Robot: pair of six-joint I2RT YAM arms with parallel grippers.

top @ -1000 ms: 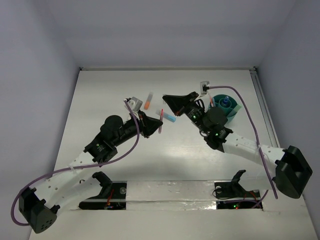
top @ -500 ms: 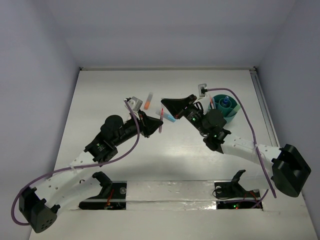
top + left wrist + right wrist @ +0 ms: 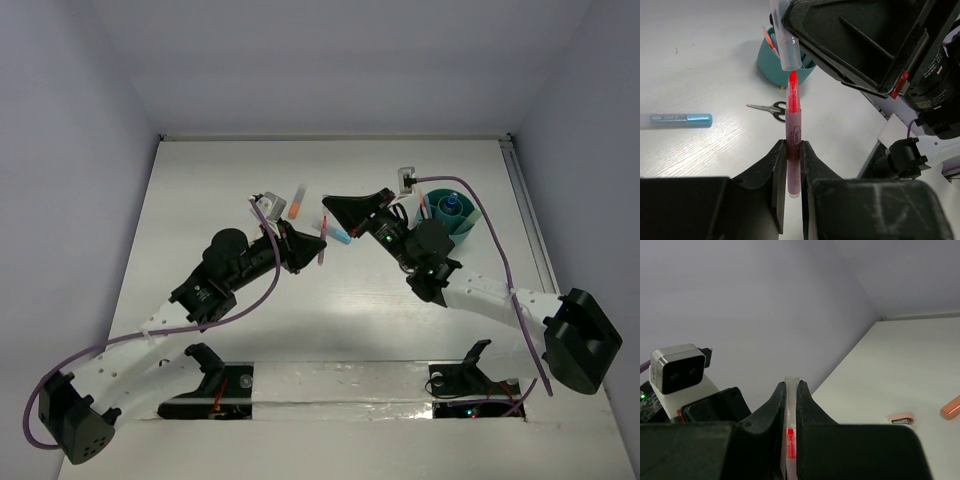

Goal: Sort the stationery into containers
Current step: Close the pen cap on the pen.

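Above the white tabletop (image 3: 200, 190), the left fingers (image 3: 778, 190) clamp a pink pen (image 3: 793, 130); the right fingers (image 3: 777, 410) pinch its clear cap (image 3: 789, 50), just at the red tip, so capping likely precedes the far-right teal cup (image 3: 775, 70)

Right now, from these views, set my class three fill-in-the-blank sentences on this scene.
The left gripper grips a pen with a ___ tip.
The right gripper holds its ___ cap.
The scissors lie near a ___ cup.
Missing words: red; clear; teal.
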